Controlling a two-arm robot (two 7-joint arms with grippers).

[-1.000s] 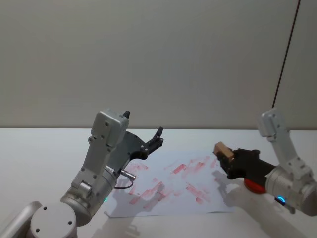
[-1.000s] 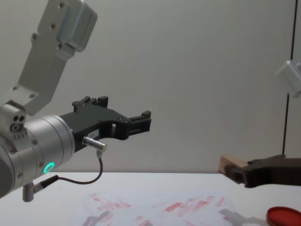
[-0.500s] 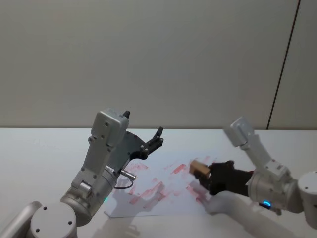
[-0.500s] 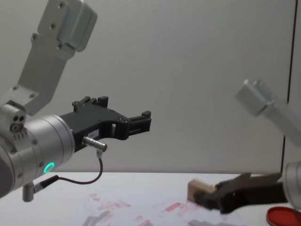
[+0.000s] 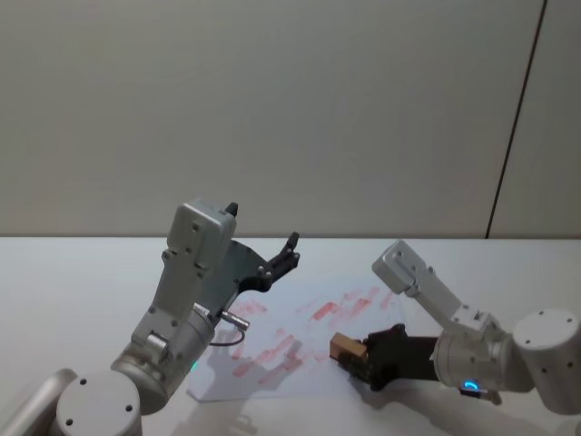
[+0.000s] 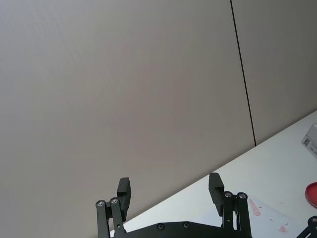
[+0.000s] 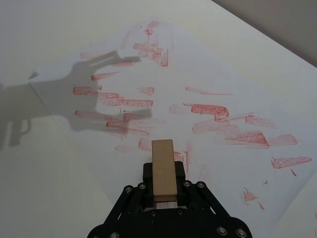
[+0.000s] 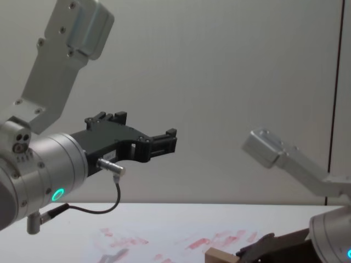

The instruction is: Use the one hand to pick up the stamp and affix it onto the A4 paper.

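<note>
Right gripper (image 5: 356,356) low over near edge of A4 paper (image 5: 309,336), jaws pinching stamp (image 5: 346,346) at its rear end. You want stamp face flat before contact, then press straight down, no sliding, else print smears. Right arm reaches in from right, forearm sloping down toward tabletop (image 5: 82,272). Left gripper (image 5: 283,257) parked high, jaws spread.

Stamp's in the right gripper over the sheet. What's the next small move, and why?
Probably hold the right gripper down at the paper, then open it to release the stamp. The stamp is clamped in its fingers, already down at the sheet near its near edge, with red prints all around. The left gripper is parked, raised on the left.
</note>
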